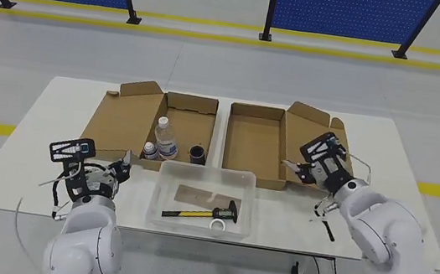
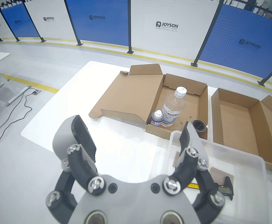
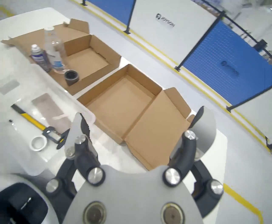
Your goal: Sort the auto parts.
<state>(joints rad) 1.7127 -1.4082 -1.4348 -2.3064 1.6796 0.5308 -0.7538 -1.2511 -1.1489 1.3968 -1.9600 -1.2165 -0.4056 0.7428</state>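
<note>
So here's where we're at. In the top view the left hand (image 1: 121, 169) hangs over the bench (image 1: 35, 128) in the lower left of the frame, just left of the clear tray (image 1: 207, 169). Its fingers point up-frame toward the boxes. From its own wrist camera we see the left hand (image 2: 132, 131) spread wide with nothing between the ribbed pads (image 2: 84, 135).

The right hand (image 1: 300, 169) sits right of centre, above the right-hand wall of the right box (image 1: 252, 146), with its arm coming in from the lower right corner. We see the same thing on its wrist camera: the right hand (image 3: 140, 115) is released, fingers well apart, gripping nothing.

As for the parts, the left box (image 1: 191, 129) sits up-frame of the tray and holds three things along its near edge. There's a water bottle (image 1: 166, 136) standing upright, a small spray can (image 1: 150, 150) just beside it, and a black cylinder (image 1: 197, 152) a little to the right.

The tray sits at lower centre and has a caliper (image 1: 224, 215) with a yellow and black bar lying flat in it. A white ring (image 1: 216, 225) sits right next to the caliper, and a brown card (image 1: 199, 195) lies underneath.
</note>
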